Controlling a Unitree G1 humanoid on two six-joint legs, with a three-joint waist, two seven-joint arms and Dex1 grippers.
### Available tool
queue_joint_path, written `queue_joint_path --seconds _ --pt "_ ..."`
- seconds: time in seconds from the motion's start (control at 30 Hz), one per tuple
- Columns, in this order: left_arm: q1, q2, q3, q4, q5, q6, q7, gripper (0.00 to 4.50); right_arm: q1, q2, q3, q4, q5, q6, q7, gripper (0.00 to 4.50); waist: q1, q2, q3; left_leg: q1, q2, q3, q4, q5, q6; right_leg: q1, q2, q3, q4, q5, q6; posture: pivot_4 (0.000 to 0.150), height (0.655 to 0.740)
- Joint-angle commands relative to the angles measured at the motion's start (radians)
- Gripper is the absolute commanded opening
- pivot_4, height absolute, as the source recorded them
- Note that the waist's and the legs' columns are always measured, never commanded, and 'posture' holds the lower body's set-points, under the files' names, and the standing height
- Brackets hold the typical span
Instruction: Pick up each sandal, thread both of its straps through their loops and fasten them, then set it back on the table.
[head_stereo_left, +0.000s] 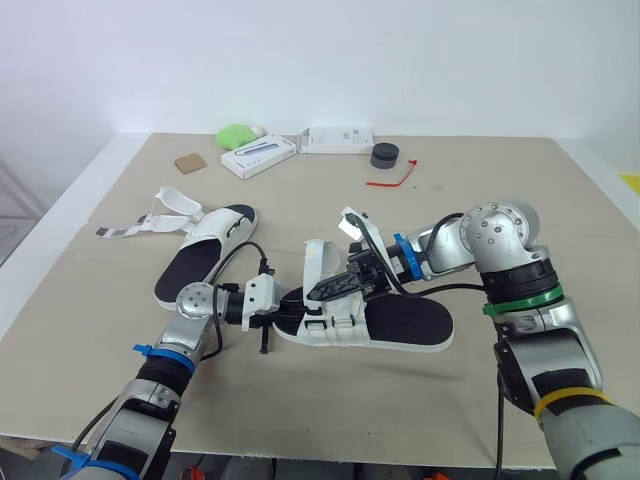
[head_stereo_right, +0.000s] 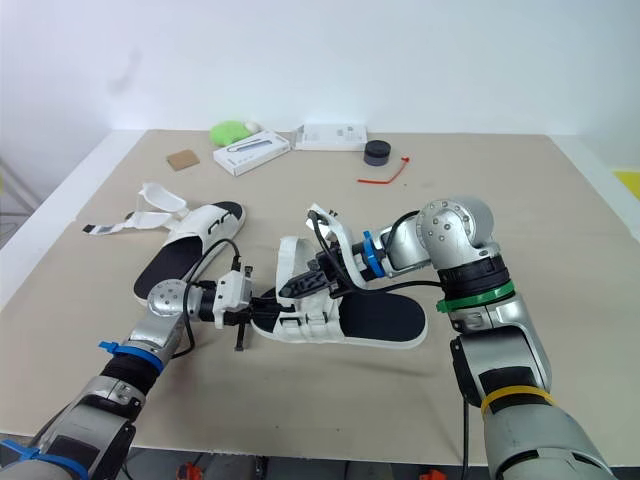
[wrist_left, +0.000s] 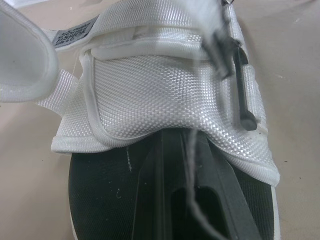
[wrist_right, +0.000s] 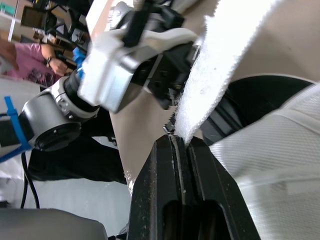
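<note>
Sandal strap (wrist_right: 220, 60) tight between right fingers (wrist_right: 155, 200), forearm bent inward across table (head_stereo_left: 500, 200).

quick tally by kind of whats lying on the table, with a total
white strap sandals with black footbeds: 2
flat white boxes: 2
soft green lump: 1
black round puck: 1
thin red tie: 1
brown square piece: 1
total: 8 that I can make out
</note>
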Motion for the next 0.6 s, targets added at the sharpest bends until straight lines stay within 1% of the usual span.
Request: queue_joint_path --seconds 0.03,0.27,0.43,0.6 --pt "0.074 0.006 -0.128 0.13 0.155 0.036 -0.001 0.0 -0.02 -0.002 0.011 -0.01 0.023 -0.002 -0.008 0.03 0.0 0.0 0.0 0.0 0.0 0.0 0.0 0.0 0.0 0.0 0.0 0.0 0.0 0.0 0.0 0.15 0.74" --pt "0.082 0.016 -0.136 0.119 0.158 0.027 0.001 0.0 -0.03 0.007 0.006 0.045 -0.004 -0.002 -0.012 0.03 0.0 0.0 0.0 0.0 0.0 0.0 0.0 0.0 0.0 0.0 0.0 0.0 0.0 0.0 0.0 0.15 0.74" --pt "0.084 0.019 -0.138 0.09 0.147 0.038 -0.011 0.0 -0.042 -0.014 0.029 0.075 0.084 -0.002 -0.021 0.03 0.0 0.0 0.0 0.0 0.0 -0.001 0.0 0.0 0.001 0.0 0.0 0.0 0.001 0.0 0.0 0.15 0.74" --pt "0.08 0.014 -0.135 0.045 0.125 0.084 -0.023 0.0 -0.046 -0.015 0.03 0.113 0.179 -0.002 -0.073 0.03 0.0 0.0 0.0 0.0 0.0 -0.001 0.0 0.0 0.001 0.0 0.0 0.0 0.001 0.0 -0.001 0.15 0.74"
